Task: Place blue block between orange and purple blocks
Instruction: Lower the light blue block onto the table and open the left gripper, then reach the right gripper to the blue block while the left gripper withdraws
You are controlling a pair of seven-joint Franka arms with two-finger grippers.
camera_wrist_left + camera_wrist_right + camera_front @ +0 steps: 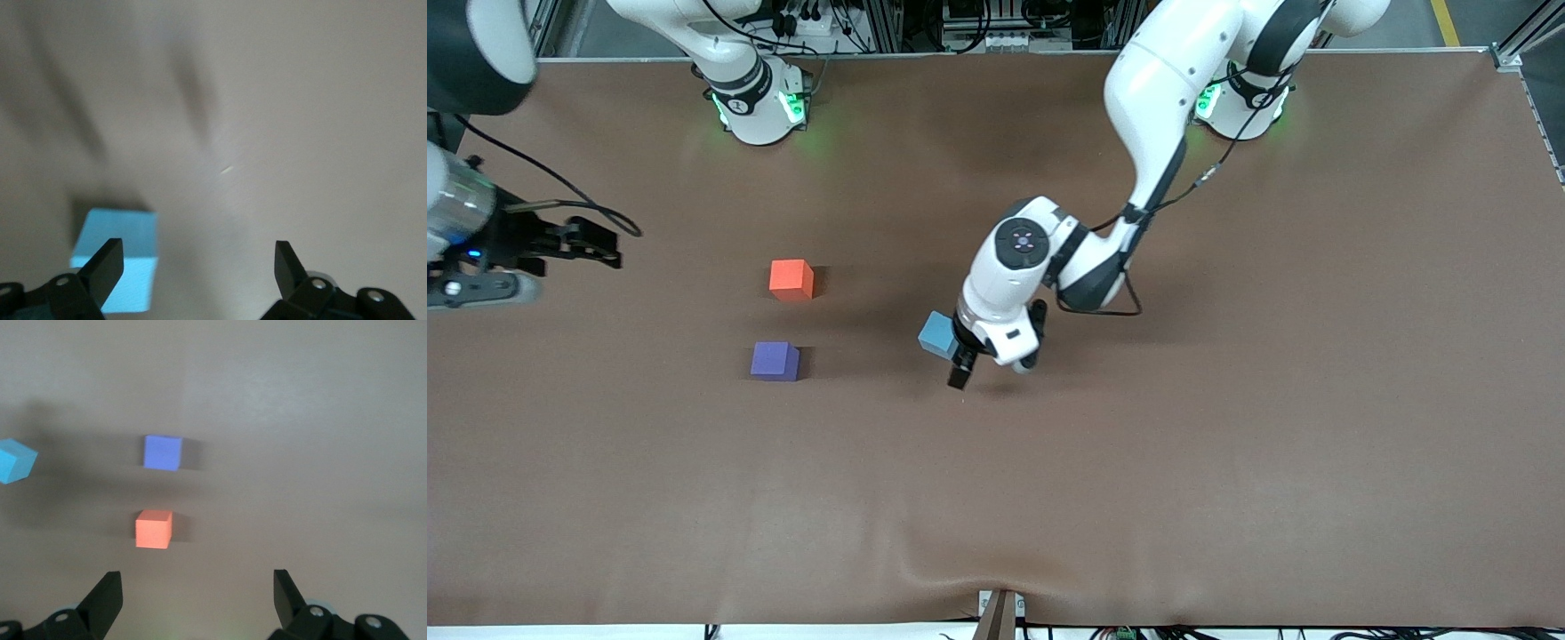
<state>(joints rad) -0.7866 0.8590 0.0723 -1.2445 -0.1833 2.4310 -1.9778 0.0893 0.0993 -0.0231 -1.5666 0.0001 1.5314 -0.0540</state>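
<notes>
The light blue block (938, 335) sits on the brown table, well toward the left arm's end from the other two cubes. My left gripper (983, 366) is moving above the table near it, open. In the left wrist view the blue block (120, 257) lies off-centre on the table below, behind one finger (107, 267), and most of the gap in the left gripper (199, 259) is empty. The orange block (791, 279) and the purple block (775, 361) stand apart, purple nearer the front camera. My right gripper (600, 247) moves open near the right arm's end; its wrist view shows the right gripper (197, 587) empty, with orange (154, 529), purple (162, 452) and blue (17, 461).
The table (1227, 427) is a plain brown sheet with a slight ripple at its front edge. The arm bases (760, 107) stand along its back edge. A narrow gap of bare table separates the orange and purple cubes.
</notes>
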